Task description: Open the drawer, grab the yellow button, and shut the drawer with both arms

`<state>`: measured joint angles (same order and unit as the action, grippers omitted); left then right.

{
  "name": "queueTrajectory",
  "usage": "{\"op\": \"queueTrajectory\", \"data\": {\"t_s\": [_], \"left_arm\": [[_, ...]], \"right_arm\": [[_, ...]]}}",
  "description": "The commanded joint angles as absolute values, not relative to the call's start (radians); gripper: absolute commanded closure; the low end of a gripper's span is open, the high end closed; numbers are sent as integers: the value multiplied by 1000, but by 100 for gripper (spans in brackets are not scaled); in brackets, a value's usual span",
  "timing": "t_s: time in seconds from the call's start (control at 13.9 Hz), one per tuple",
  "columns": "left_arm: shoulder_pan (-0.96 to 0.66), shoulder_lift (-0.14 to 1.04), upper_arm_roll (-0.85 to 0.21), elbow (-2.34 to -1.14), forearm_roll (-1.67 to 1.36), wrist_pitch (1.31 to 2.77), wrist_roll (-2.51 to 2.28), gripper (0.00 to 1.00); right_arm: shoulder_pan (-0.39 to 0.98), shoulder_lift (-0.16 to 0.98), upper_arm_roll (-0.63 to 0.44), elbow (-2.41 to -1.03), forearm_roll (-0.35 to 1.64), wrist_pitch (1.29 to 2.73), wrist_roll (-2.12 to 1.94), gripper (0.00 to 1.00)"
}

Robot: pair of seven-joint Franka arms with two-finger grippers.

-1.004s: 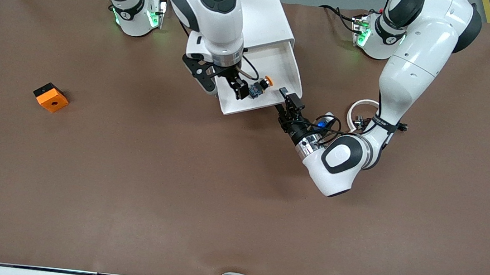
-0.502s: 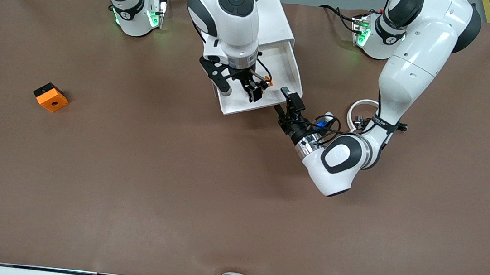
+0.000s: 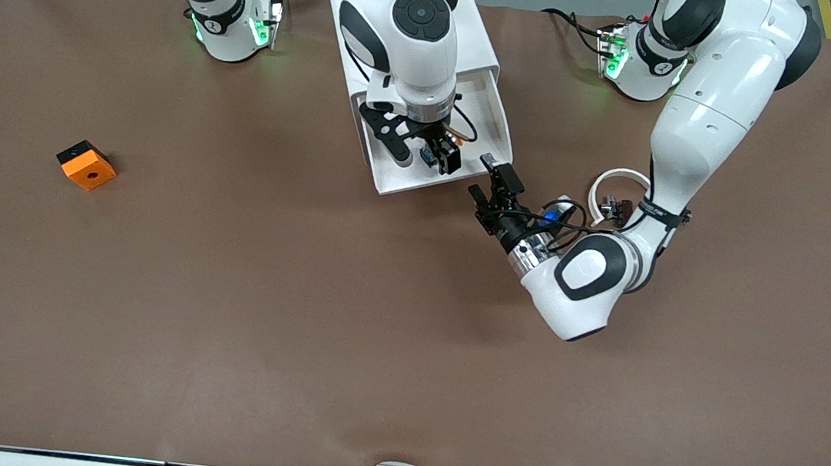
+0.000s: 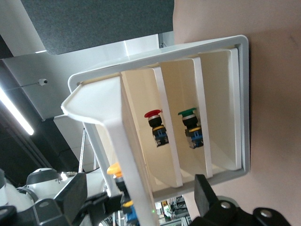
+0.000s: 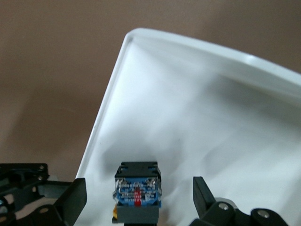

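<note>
1. Front view: a white cabinet [image 3: 475, 35] stands on the brown table [image 3: 299, 313], between the two arm bases. Its top drawer [image 3: 500, 122] is pulled out toward the front camera.
   - The right gripper [image 3: 435, 159] hangs over the open drawer, pointing down into it, its jaws wide. The button [image 3: 430, 156] sits between its fingers, mostly hidden; only a bit of blue and orange shows. I cannot tell from here if the fingers touch it.
   - The left gripper [image 3: 494, 183] is at the drawer's front corner on the left arm's side, jaws wide apart, holding nothing.
   - An orange cube [image 3: 86, 164] with a dark hole lies well apart from the cabinet, toward the right arm's end of the table.
   - A white ring [image 3: 617, 188] with small dark parts lies beside the left arm's forearm.

2. Left wrist view: the cabinet front is seen from low down, with the drawer [image 4: 101, 106] sticking out.
   - In two lower drawers stand a red button [image 4: 155, 127] and a green button [image 4: 190, 125].
   - The left fingers [image 4: 204, 195] are spread wide, with nothing between them.
   - The orange cap of the button [image 4: 115, 169] shows above the drawer, next to the right gripper.

3. Right wrist view: the button [image 5: 137, 190] rests on the white floor of the drawer [image 5: 197, 108], its black and blue body facing the camera.
   - The right fingers [image 5: 73, 197] stand wide on both sides of it, with a gap on each side.
</note>
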<state>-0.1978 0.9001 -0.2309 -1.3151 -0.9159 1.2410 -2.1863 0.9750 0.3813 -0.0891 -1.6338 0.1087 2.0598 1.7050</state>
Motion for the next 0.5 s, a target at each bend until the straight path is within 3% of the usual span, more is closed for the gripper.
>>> {"op": "queueTrajectory", "data": {"t_s": [0.0, 0.14, 0.22, 0.29, 0.43], "left_arm": [[-184, 897, -233, -1263, -922, 1223, -2174, 0], [-184, 897, -230, -1221, -919, 1206, -2158, 0], [-184, 893, -230, -1212, -917, 1200, -2131, 0], [-187, 884, -230, -1207, -893, 1198, -2102, 0], [-190, 858, -239, -1209, -833, 1198, -2013, 0]], "right_arm": [[991, 403, -100, -1609, 129, 2059, 1718, 0], [991, 403, -101, -1609, 129, 2054, 1714, 0], [992, 403, -98, -1612, 126, 2057, 1680, 84], [1003, 408, -98, -1606, 135, 2060, 1680, 100], [1003, 410, -98, -1605, 135, 2060, 1680, 100]]}}
